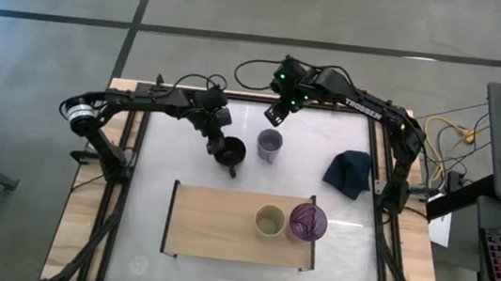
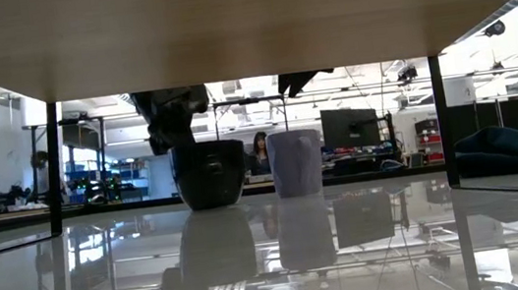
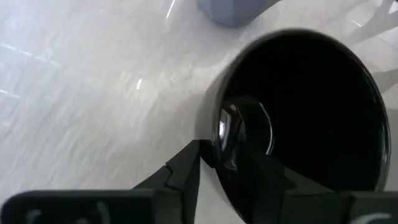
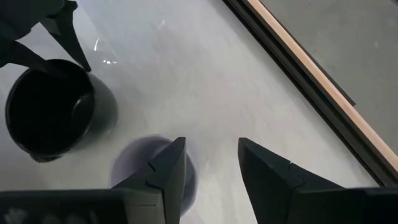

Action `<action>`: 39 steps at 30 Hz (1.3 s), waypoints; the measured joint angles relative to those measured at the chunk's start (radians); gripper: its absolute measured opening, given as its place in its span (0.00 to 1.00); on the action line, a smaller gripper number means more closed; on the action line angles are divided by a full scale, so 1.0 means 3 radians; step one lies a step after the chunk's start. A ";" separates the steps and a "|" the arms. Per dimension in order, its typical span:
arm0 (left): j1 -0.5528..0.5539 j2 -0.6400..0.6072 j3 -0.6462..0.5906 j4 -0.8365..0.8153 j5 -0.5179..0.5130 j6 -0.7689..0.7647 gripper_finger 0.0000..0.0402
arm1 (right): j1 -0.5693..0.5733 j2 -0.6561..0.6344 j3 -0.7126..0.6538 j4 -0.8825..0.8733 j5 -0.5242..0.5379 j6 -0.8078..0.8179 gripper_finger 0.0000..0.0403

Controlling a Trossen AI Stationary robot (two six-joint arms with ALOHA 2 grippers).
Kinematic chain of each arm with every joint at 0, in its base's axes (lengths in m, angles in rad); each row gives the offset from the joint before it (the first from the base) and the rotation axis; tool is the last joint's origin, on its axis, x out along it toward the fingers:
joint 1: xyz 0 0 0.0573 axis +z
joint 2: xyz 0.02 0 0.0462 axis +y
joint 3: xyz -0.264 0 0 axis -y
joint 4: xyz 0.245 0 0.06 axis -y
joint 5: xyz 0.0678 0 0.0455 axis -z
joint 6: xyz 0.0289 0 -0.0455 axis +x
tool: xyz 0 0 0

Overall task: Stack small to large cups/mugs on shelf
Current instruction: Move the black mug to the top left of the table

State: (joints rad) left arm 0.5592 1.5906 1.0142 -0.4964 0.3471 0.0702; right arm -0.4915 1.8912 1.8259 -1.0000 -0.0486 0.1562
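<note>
The black mug stands on the white table, and my left gripper is at its rim, still closing on its wall. Just to its right stands the grey-lavender mug, also seen in the low view beside the black mug. My right gripper hovers open above the lavender mug's far side and touches nothing. The pale cream cup and the translucent purple cup stand side by side on the right part of the light-wood shelf. My left gripper does not yet grip the black mug's rim wall, one finger outside and the other inside the hollow. The fingers come from above, slanting from the table's left. The mug stands upright with its base on the table.
A dark blue cloth lies bunched near the table's right edge. The shelf's left half is bare board. Black frame rails run along the table's sides. A person shows in the room far behind the table.
</note>
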 joint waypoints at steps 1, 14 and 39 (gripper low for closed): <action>-0.0005 -0.0006 0.0000 -0.0003 -0.0004 0.0034 0.20 | 0.0000 0.0000 0.0001 0.0001 -0.0001 0.0000 0.35; -0.0017 -0.0134 -0.0005 -0.0624 -0.0194 0.0498 0.03 | -0.0034 0.0000 0.0001 -0.0002 -0.0006 -0.0002 0.34; 0.0988 -0.0401 -0.0029 -0.0906 -0.0834 0.0984 0.03 | -0.0036 0.0001 0.0003 -0.0055 -0.0006 0.0027 0.33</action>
State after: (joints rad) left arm 0.8556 1.4704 1.0054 -0.7681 0.0969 0.3654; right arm -0.5022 1.8915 1.8267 -1.0164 -0.0505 0.1642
